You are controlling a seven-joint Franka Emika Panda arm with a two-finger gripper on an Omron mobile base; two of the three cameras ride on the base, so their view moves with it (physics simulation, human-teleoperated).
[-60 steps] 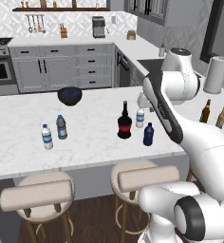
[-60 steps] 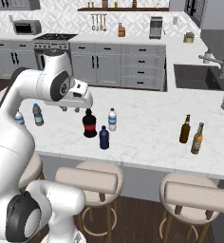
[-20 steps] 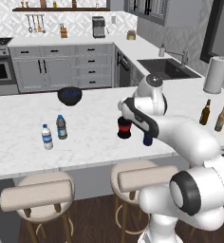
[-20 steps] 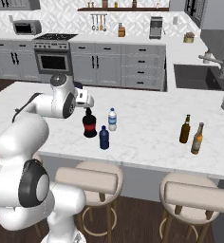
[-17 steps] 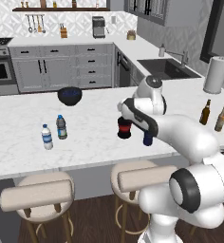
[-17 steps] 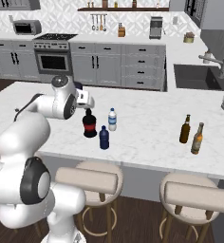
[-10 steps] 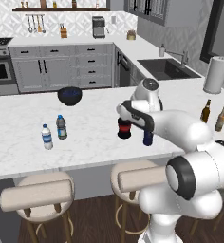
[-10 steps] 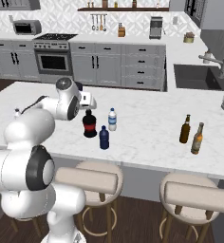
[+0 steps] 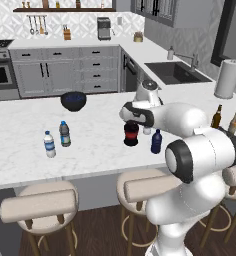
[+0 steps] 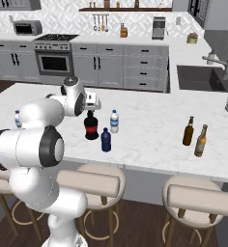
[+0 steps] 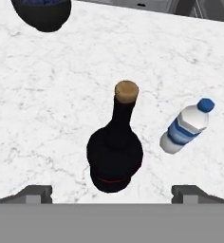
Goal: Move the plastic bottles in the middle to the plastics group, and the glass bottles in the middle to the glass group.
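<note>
Since three seconds ago the arm has swung down from its raised pose over the counter (image 9: 20, 125) and folded low toward the middle cluster of bottles. In the left base view the claw (image 9: 131, 116) has come from about 1 o'clock of the squat red-labelled bottle (image 9: 131, 135), high above it, to directly over its neck. Over the last second the move was small: the wrist crept a little closer to 12 o'clock above that bottle and rose slightly. In the right base view the claw has likewise slid from 10 o'clock of the bottle to just above its top.
</note>
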